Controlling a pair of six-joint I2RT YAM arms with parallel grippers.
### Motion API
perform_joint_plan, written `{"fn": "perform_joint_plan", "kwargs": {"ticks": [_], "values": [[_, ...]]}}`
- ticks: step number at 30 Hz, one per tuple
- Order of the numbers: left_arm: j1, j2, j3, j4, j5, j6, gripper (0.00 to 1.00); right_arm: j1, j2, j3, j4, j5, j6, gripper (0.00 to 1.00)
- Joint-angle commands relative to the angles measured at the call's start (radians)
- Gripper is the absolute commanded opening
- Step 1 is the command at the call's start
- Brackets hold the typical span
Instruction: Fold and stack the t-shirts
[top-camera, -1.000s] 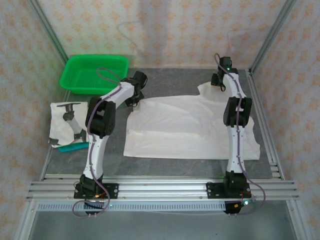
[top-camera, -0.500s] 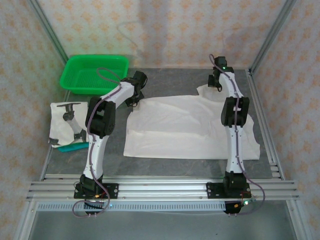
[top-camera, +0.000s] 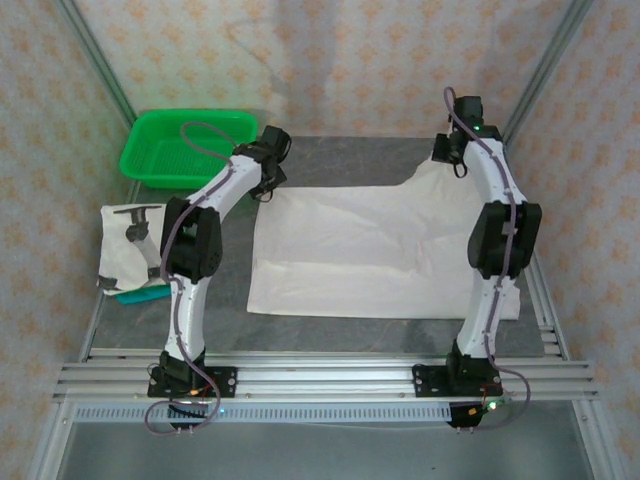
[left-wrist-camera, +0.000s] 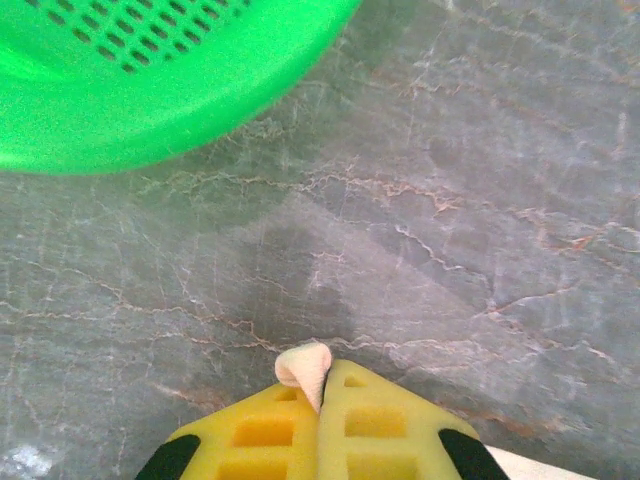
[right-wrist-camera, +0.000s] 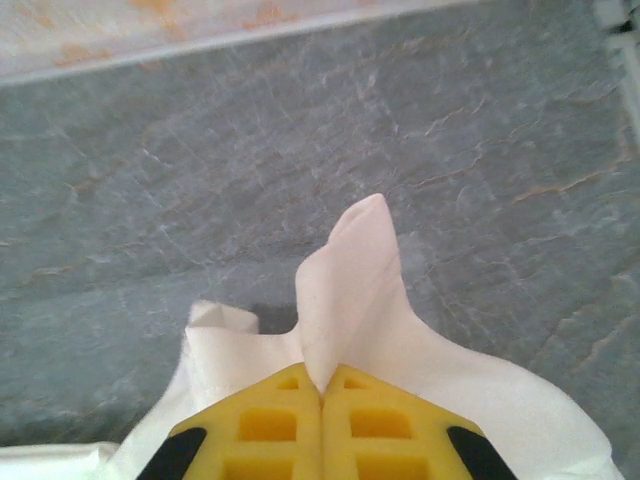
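Your left hand (left-wrist-camera: 320, 390): fingers pressed together, pinching a t-shirt (left-wrist-camera: 305, 364) corner.
Your right hand (right-wrist-camera: 322, 385): fingers together too, pinching a fold.
Your arms: both stretched forward, elbows raised.

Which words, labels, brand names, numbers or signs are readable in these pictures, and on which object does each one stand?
No text can be read anywhere.
folded t-shirt: it bears a dark printed mark, too small to tell whether it holds letters.
spread t-shirt: plain white, no print visible.
green basket: no label visible.
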Motion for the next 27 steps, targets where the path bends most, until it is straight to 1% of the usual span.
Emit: {"fn": "perform_joint_plan", "kwargs": {"ticks": [1,4,10,16,21,22,27], "values": [[-0.006,-0.053,-0.006,-0.057,-0.033,-0.001,0.00,0.002,-0.109,-0.130,0.078,0.015,0.025,0.00],[-0.006,-0.071,-0.022,-0.069,-0.026,0.000,0.00,0.002,-0.222,-0.271,0.133,0.014,0.038,0.00],[-0.006,-0.133,-0.093,-0.076,-0.003,0.009,0.00,0.002,-0.392,-0.461,0.155,0.046,0.038,0.00],[-0.008,-0.207,-0.200,-0.061,0.018,0.011,0.00,0.002,-0.533,-0.586,0.146,0.043,0.033,0.00],[-0.011,-0.267,-0.305,-0.033,0.032,0.007,0.00,0.002,-0.641,-0.679,0.105,0.084,0.016,0.00],[-0.012,-0.307,-0.324,-0.031,0.032,0.005,0.00,0.002,-0.662,-0.698,0.099,0.094,0.015,0.00],[-0.023,-0.358,-0.391,-0.047,0.015,-0.005,0.00,0.002,-0.763,-0.776,0.071,0.087,0.021,0.00]]}}
